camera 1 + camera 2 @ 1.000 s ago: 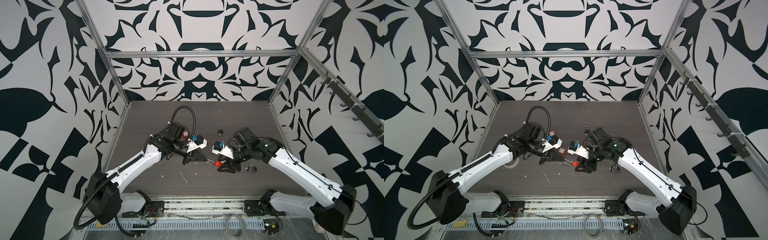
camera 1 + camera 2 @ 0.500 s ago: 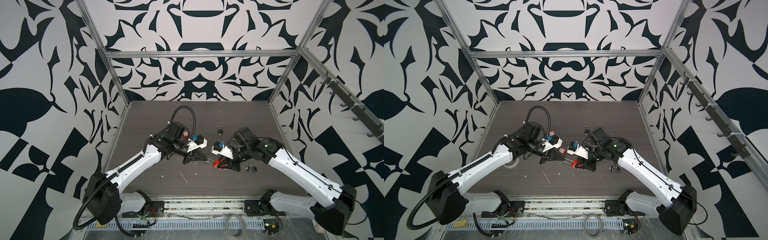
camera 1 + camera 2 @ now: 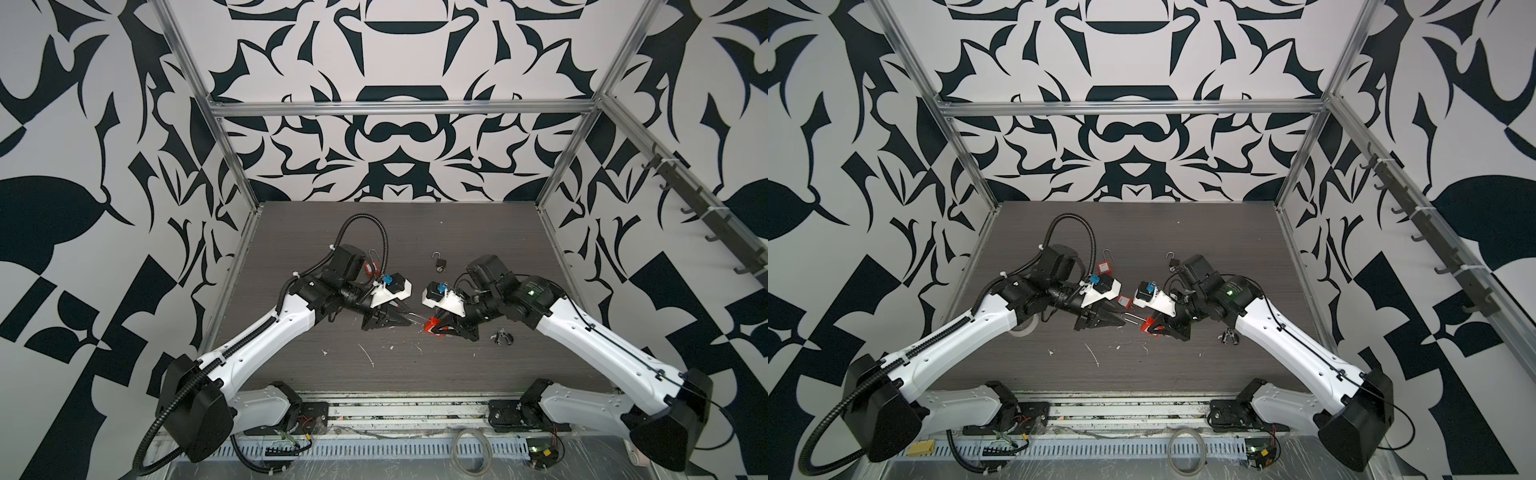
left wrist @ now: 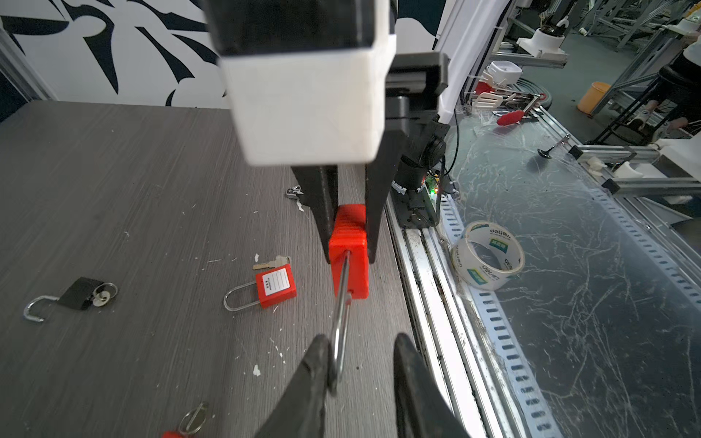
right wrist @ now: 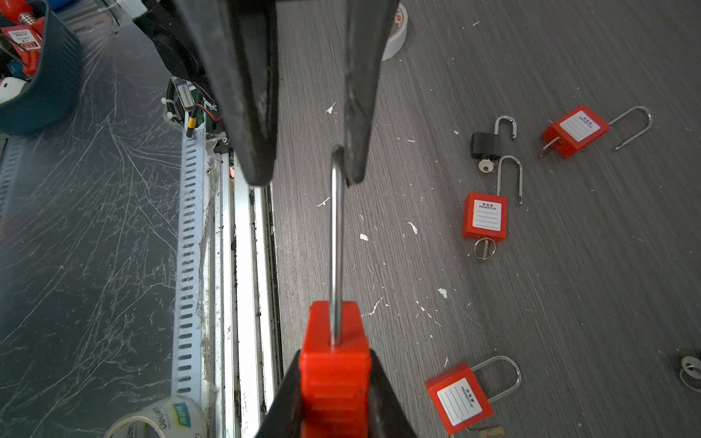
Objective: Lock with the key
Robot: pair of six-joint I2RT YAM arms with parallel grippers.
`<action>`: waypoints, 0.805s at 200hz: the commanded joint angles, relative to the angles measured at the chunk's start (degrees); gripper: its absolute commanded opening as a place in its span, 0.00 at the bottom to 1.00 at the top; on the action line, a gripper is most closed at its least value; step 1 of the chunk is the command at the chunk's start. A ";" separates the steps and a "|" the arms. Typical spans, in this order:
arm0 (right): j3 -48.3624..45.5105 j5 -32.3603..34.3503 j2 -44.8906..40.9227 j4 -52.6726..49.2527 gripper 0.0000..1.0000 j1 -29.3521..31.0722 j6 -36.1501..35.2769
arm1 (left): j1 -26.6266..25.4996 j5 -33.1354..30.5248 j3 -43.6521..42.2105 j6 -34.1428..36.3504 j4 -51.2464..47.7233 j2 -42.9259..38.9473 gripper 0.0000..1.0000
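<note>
Clamping the padlock (image 5: 333, 364) by its red body, the right claw (image 4: 351, 258) holds it above the counter (image 4: 132, 170), near the front edge, between the two arms. Its shackle (image 4: 341, 314) points at the left claw (image 4: 362, 364), which stands released, jaws apart, with the shackle's bend touching one finger (image 4: 315, 375). Spare padlocks (image 5: 484, 216) lie flat on the counter on the far side.
</note>
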 commanded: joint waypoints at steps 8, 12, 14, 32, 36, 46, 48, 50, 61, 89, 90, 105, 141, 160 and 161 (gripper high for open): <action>0.48 -1.54 -0.12 1.53 0.21 0.07 -0.29 | -0.11 -0.61 -0.16 1.55 -2.92 1.26 0.32; 0.46 -1.61 -0.13 1.53 0.21 0.08 -0.25 | -0.11 -1.01 -0.13 1.49 -3.01 1.27 0.32; 0.53 -1.56 -0.13 1.55 0.21 0.06 -0.23 | -0.11 -1.14 -0.15 1.47 -3.03 1.28 0.32; 0.63 -1.54 -0.02 1.34 0.21 0.08 -0.32 | -0.11 -0.95 -0.03 1.77 -3.15 1.28 0.28; 0.70 -1.54 0.07 1.16 0.21 0.07 -0.33 | -0.11 -0.86 -0.01 1.82 -3.08 1.28 0.27; 0.79 -1.59 0.21 0.90 0.21 0.08 -0.57 | -0.11 -0.45 -0.04 1.88 -2.76 1.26 0.23; 0.76 -1.48 0.18 0.86 0.21 0.08 -0.59 | -0.11 -0.42 0.01 1.83 -2.75 1.28 0.22; 0.71 -1.44 0.21 0.83 0.21 0.08 -0.60 | -0.11 -0.35 -0.05 1.82 -2.72 2.61 0.21; 0.82 -1.21 0.38 1.02 0.21 0.15 -0.55 | -0.11 0.19 0.11 1.41 -2.24 3.18 0.18; 0.99 -0.84 0.63 2.43 0.21 0.19 -0.34 | -0.11 1.37 0.06 0.86 -2.05 3.04 0.07; 1.03 -0.79 0.60 2.55 0.21 0.18 -0.34 | -0.11 1.40 0.08 0.86 -2.03 3.04 0.07; 1.29 -0.31 0.81 3.15 0.21 0.18 -0.49 | -0.11 2.05 0.02 0.68 -1.98 3.03 0.03; 2.03 0.40 1.02 4.74 0.21 0.27 -1.87 | -0.11 3.74 -0.18 -0.90 -1.46 3.12 0.00; 2.77 1.44 1.06 5.48 0.21 0.26 -4.02 | -0.11 5.58 -0.41 -2.90 0.34 3.63 0.00; 2.80 1.44 1.08 5.52 0.21 0.26 -4.15 | -0.11 5.70 -0.42 -3.00 0.44 3.60 0.00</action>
